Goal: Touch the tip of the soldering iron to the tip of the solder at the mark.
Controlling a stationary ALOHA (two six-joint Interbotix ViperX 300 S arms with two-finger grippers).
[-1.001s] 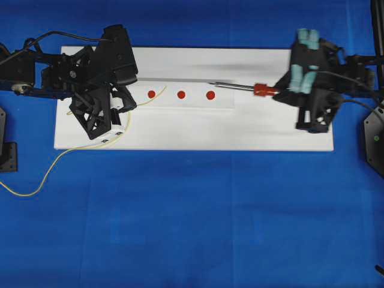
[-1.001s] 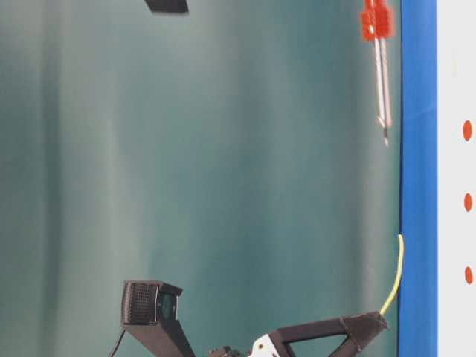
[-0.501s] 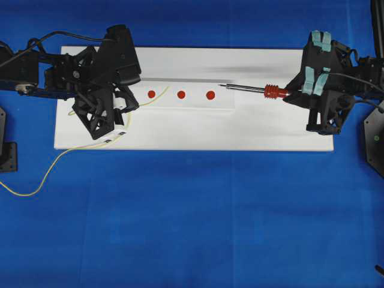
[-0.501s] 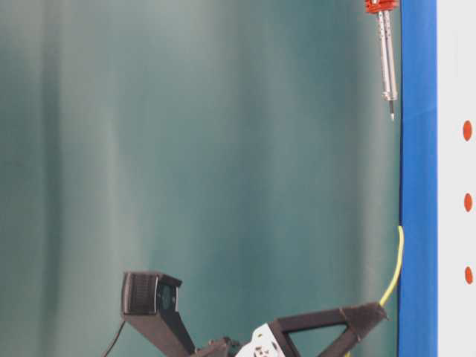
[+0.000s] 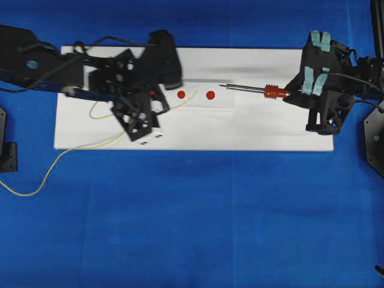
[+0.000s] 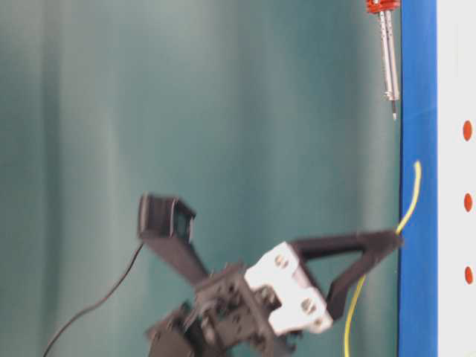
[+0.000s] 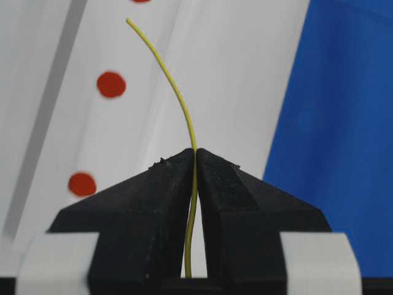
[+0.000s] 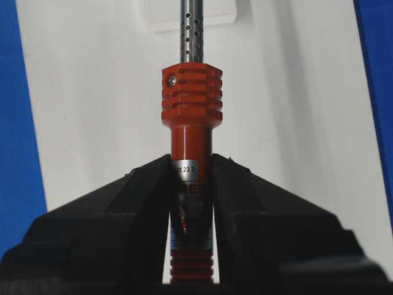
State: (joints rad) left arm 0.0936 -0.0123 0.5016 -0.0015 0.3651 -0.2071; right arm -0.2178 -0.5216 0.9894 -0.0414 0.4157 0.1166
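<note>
While both arms hold tools over white board (image 5: 198,135), tips aren't meeting yet. L gripper (image 5: 157,108) pinched tight on solder (image 5: 183,102); wrist view shows wire clamped betw. closed fingers (image 7: 166,184), free end arcing out ahead. R gripper (image 5: 295,93) clamped on soldering iron (image 5: 249,89) handle just behind red collar (image 8: 191,92).

Key relation, overhead view: iron's long axis runs 3-to-9 o'clock, tip pointing 9. Solder tip (image 5: 197,91) lies at approx. 9 o'clock from iron tip (image 5: 220,86), near but apart, w/ one red mark (image 5: 210,95) between them; other visible mark (image 5: 181,94) sits just at 9 o'clock of solder end. Solder stub runs from 8 toward 2 o'clock.

Table-level view: both tips sit off board surface, gap betw. them plain.

Judgement: which mark is meant can't tell; if the between one, both arms close in, each about equally near.
</note>
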